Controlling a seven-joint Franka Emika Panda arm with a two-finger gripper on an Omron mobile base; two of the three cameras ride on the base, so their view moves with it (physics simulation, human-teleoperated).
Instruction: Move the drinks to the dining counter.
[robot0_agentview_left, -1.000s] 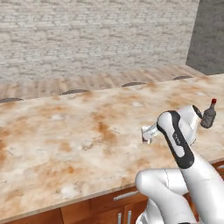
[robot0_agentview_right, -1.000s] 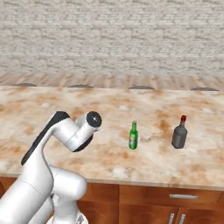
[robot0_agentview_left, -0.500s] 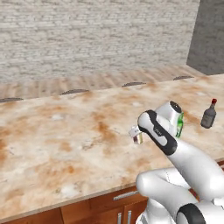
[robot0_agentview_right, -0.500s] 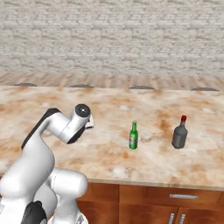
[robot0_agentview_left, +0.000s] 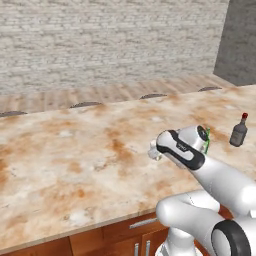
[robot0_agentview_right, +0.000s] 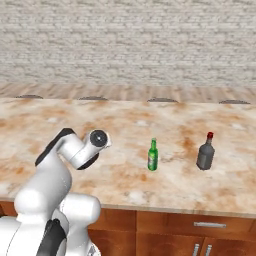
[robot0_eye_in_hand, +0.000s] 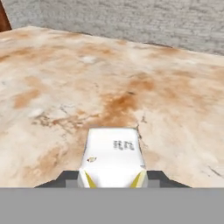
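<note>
A small white carton (robot0_eye_in_hand: 114, 153) with a red mark sits between my fingertips (robot0_eye_in_hand: 70, 178), and the gripper (robot0_eye_in_hand: 113, 178) is shut on it. In the left base view the gripper (robot0_agentview_left: 153, 150) hangs low over the dining counter (robot0_agentview_left: 75, 165), left of the bottles. The slim green bottle (robot0_agentview_right: 153, 155) stands upright on the counter (robot0_agentview_right: 125, 122). It is partly hidden behind my arm as the green bottle (robot0_agentview_left: 207, 141). Right of it stands the squat dark-grey bottle (robot0_agentview_right: 205, 152) with a red cap, also seen as the dark bottle (robot0_agentview_left: 239, 131).
The marbled countertop stretches far to the left and ahead of the carton. Round stool tops (robot0_agentview_left: 85, 105) line its far edge. Wood cabinet fronts with silver handles (robot0_agentview_right: 209, 225) run below the near edge. A brick wall stands behind.
My arm has swung to the left over the counter with the carton in its grip, leaving the green bottle mostly hidden in the left base view. Both bottles stayed put.
</note>
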